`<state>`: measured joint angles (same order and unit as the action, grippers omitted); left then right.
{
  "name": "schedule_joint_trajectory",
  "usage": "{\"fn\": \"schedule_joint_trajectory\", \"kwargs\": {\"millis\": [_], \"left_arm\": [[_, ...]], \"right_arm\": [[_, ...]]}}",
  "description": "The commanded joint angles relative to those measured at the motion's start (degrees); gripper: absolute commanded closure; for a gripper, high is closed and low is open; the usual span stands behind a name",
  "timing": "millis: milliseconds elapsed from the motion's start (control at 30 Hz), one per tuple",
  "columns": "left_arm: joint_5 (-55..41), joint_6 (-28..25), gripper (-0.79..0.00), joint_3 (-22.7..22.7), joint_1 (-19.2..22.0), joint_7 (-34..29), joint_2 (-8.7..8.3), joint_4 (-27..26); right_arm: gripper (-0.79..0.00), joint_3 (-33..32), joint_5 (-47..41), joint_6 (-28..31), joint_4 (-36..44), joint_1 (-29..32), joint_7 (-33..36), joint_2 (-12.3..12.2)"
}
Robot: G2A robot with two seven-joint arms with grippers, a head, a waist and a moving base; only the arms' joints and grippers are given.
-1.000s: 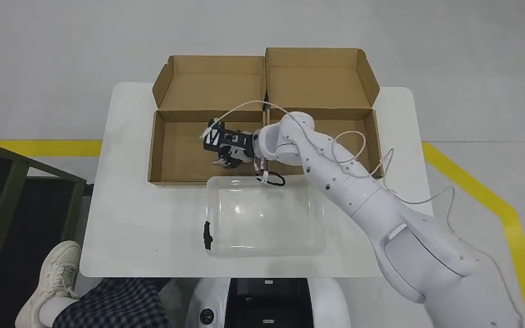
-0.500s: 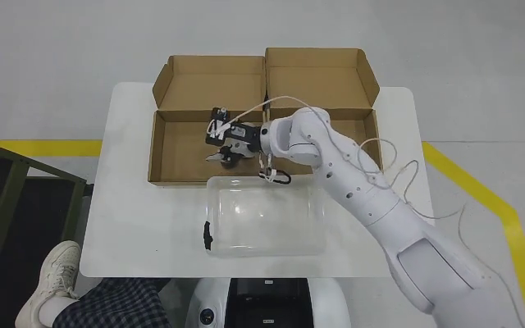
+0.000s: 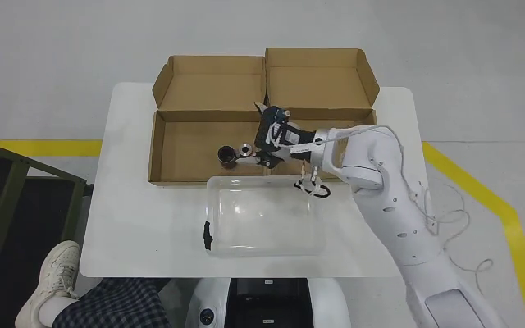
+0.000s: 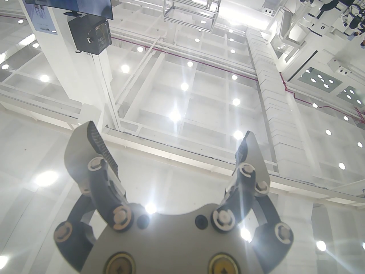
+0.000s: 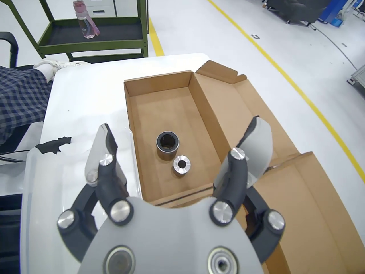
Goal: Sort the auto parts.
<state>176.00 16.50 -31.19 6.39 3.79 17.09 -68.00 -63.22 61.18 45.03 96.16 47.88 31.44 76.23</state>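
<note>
Cardboard lies below my right hand, which hangs over the near wall of the left box with its fingers spread wide and nothing between them. My left hand points up at the ceiling, just as wide open and just as empty.

Two parts stand on the floor of that box: a dark sleeve upright on its end, and a smaller silver bush just beside it. I cannot tell whether they touch.

That closeness is my main worry. If I come down for one, a finger could easily nudge the other and tip it or send it rolling across the box. The silver bush is low and smooth, so I judge it could slip from my pads. The box wall under my wrist could catch a finger and drag the light box. If the two are different kinds, leaving both in one box would spoil the sorting.

The right box lies open alongside. A clear bin with a black scrap on it sits on the white tabletop. Beyond it are a pale floor with a yellow line and a green cart holding a pink bottle.
</note>
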Motion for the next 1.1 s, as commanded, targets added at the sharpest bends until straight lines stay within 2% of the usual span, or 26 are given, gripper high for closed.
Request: {"fn": "schedule_joint_trajectory", "kwargs": {"millis": [0, 200, 667, 867, 1067], "left_arm": [[0.00, 0.00, -0.785, 0.00, 0.00, 0.00, 0.00, 0.00], [0.00, 0.00, -0.785, 0.00, 0.00, 0.00, 0.00, 0.00], [0.00, 0.00, -0.785, 0.00, 0.00, 0.00, 0.00, 0.00], [0.00, 0.00, -0.785, 0.00, 0.00, 0.00, 0.00, 0.00], [0.00, 0.00, -0.785, 0.00, 0.00, 0.00, 0.00, 0.00]], "right_arm": [[-0.785, -2.52, 0.16, -0.27, 1.46, 2.12, -0.50, -0.57], [-0.785, -11.07, 0.16, -0.92, 5.47, 10.27, -2.90, -2.39], [-0.785, -30.48, 6.04, 0.47, 11.01, 28.57, -19.83, -5.39], [-0.785, -37.62, 5.04, -0.25, 12.52, 34.95, -26.58, -6.04], [-0.785, -41.45, 4.54, -1.30, 13.37, 39.31, -28.86, -6.46]]}}
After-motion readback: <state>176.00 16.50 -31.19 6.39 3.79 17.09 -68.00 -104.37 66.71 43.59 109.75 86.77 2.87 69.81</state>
